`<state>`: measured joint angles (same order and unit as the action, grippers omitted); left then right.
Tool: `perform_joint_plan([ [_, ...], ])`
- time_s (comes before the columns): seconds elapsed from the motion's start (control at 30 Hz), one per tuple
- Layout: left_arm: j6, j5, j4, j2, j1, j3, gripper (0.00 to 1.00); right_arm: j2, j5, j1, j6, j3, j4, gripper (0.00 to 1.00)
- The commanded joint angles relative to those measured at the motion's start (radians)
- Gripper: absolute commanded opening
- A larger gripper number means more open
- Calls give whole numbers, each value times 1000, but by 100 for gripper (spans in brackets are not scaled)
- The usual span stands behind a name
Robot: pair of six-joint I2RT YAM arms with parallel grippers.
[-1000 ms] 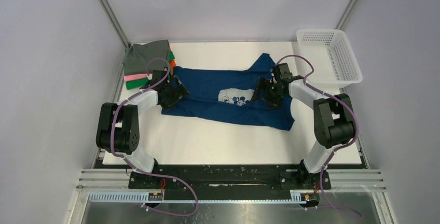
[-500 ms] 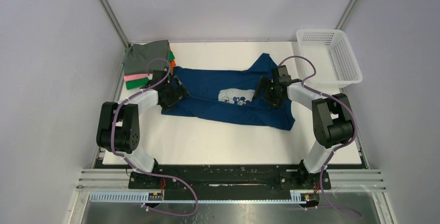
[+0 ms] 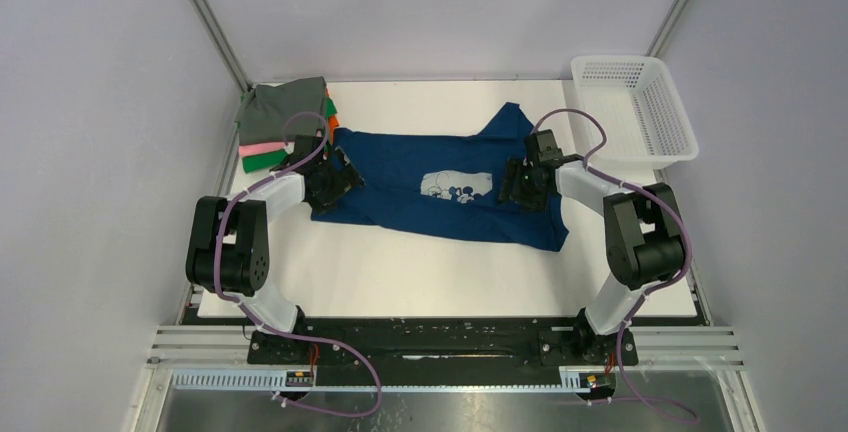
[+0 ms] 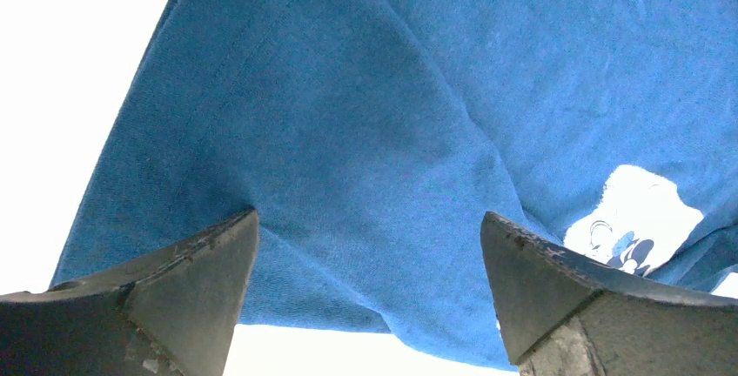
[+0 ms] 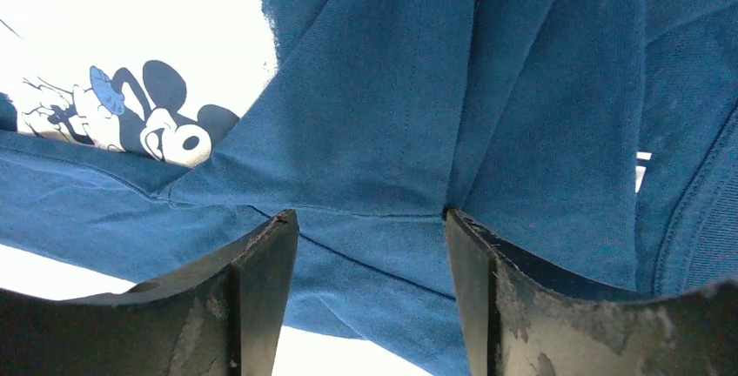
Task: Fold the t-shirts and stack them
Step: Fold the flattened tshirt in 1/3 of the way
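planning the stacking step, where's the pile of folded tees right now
In the top view, the folded pile of grey, pink, green and orange t-shirts sits at the white table's far left corner, just beyond the left pincer.

We see a white table [image 3: 420, 272] enclosed by plain, pale grey walls [image 3: 440, 12]. A white plastic mesh basket [image 3: 610, 59] sits at the table's far right corner. Two slim metal posts slant up from the far corners, a left post [image 3: 209, 20] and a right post [image 3: 684, 2]. A ribbed aluminium rail [image 3: 200, 344] runs along the near edge, with a shiny metal sheet [image 3: 450, 407] below it.
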<state>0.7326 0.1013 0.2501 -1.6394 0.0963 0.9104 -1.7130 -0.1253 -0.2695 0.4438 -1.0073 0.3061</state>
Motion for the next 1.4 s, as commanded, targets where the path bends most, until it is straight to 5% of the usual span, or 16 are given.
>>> perform_joint_plan([
  [0.0,-16,-35,16,3,0,27,99,-16,-26,-6,-22,-3,6,68],
  [0.27,-16,-27,17,0,0,28,99,-26,-28,-8,-10,-21,-14,49],
  [0.57,-19,-27,18,-3,0,30,99,-82,18,-8,-8,-107,-21,8],
  [0.8,-22,-32,23,-6,0,31,99,-105,21,-10,-62,-230,39,8],
  [1.1,-25,-35,49,4,0,48,99,-262,40,-31,-101,-491,144,24],
  [1.13,-25,-36,51,9,0,52,99,-274,43,-31,-105,-515,155,44],
  [1.17,-25,-38,55,15,0,55,99,-281,47,-33,-113,-539,171,81],
  [1.2,-25,-41,60,18,0,58,99,-282,48,-33,-126,-558,182,95],
  [1.37,-22,-29,75,44,-1,94,99,-162,71,-37,-137,-484,181,100],
])
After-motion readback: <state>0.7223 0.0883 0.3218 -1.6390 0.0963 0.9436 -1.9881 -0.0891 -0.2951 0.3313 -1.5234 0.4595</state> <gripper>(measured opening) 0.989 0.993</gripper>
